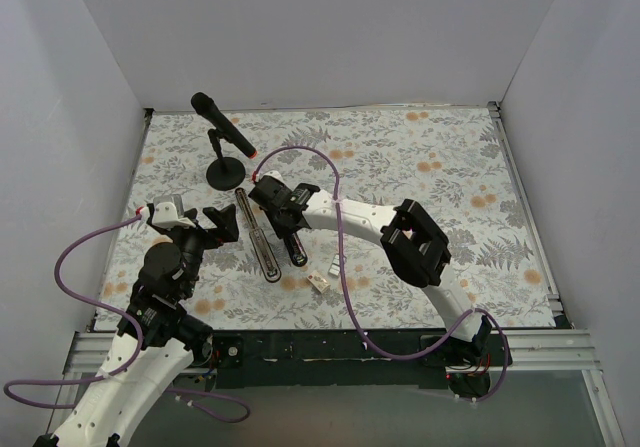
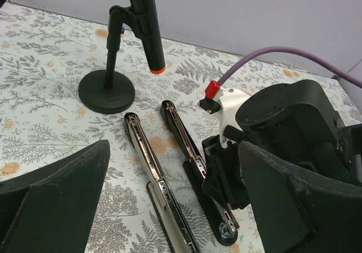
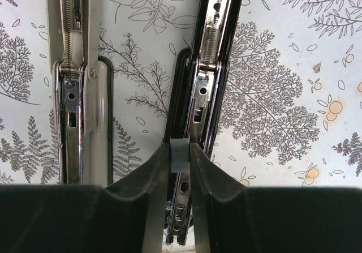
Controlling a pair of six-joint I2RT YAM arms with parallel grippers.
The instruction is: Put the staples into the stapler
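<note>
Two staplers lie swung open flat on the floral mat side by side, a silver one [image 3: 76, 66] and a black-edged one with a metal channel [image 3: 212, 49]. My right gripper [image 3: 180, 151] is shut on the staples [image 3: 180, 155], a small grey block pinched between its fingertips just above the black-edged stapler's channel. In the top view that gripper [image 1: 283, 225] hangs over the black-edged stapler's middle. The small whitish staple box [image 1: 318, 282] lies near the staplers' near ends. My left gripper [image 2: 173, 151] stands wide open, empty, just left of the staplers [image 2: 150, 168].
A black microphone [image 1: 222, 127] on a round stand [image 1: 226, 174] is behind the staplers, close to their far ends. Purple cables loop over both arms. White walls close in the mat on three sides.
</note>
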